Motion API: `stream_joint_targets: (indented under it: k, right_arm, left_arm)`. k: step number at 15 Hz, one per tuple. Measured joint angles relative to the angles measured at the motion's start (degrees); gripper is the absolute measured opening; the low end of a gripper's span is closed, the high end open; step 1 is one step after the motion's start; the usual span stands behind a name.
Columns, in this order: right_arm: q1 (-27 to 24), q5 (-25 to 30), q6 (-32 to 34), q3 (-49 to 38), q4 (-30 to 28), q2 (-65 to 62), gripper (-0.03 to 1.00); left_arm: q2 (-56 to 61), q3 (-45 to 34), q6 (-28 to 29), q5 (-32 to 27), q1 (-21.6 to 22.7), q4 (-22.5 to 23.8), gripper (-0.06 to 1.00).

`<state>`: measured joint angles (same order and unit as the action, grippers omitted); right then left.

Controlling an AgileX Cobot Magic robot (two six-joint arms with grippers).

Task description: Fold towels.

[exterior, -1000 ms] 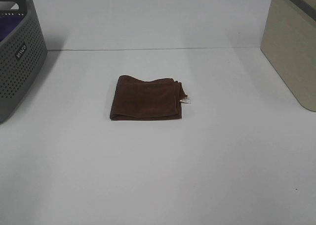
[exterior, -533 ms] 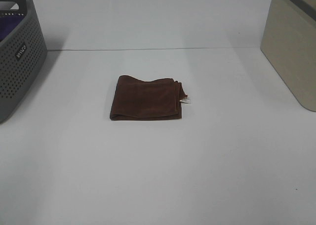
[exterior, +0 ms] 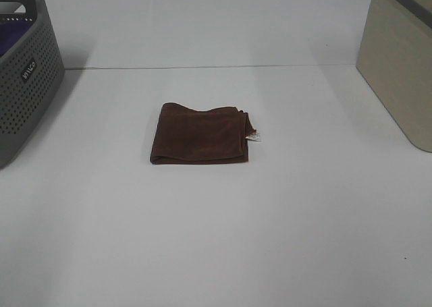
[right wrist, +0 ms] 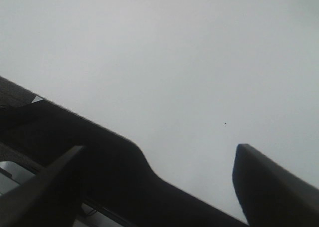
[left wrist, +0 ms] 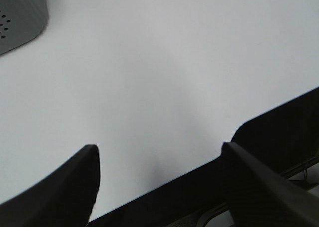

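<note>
Flanking the folded towel (exterior: 200, 134), a grey basket (exterior: 27, 77) holds purple cloth (exterior: 12, 36).

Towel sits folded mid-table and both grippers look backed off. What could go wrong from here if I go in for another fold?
1. The towel has an uneven far edge and a bunched right corner by the white tag; pinching there may catch only one layer and undo the fold.
2. Both the left gripper and right gripper are open over bare table, with no towel in either wrist view, so the approach relies on the high camera.
</note>
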<state>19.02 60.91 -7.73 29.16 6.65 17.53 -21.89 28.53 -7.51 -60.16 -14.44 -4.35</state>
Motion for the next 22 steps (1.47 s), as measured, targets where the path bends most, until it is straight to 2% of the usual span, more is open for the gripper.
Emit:
stream_joint_targets:
  k: [4, 7, 10, 13, 22]
  right_arm:
    - [-0.74, 0.0, 0.0, 0.0, 0.17, -0.17, 0.77]
    - [-9.85, 0.0, 0.0, 0.0, 0.29, -5.21, 0.77]
    - [-16.62, 0.0, 0.0, 0.0, 0.4, -13.98, 0.77]
    - [-18.33, 0.06, 0.0, 0.0, 0.69, -17.76, 0.77]
    - [-18.45, 0.06, 0.0, -0.06, 1.03, -17.76, 0.77]
  left_arm:
    - [0.46, 0.0, 0.0, 0.0, 0.0, 0.0, 0.64]
    - [7.91, 0.0, 0.0, 0.11, 0.23, 0.0, 0.64]
    - [18.56, 0.0, -0.17, 0.06, 6.42, 0.0, 0.64]
    - [22.06, 0.0, -0.17, 0.0, 10.31, 0.11, 0.64]
    - [22.23, 0.0, -0.23, 0.0, 10.49, 0.11, 0.64]
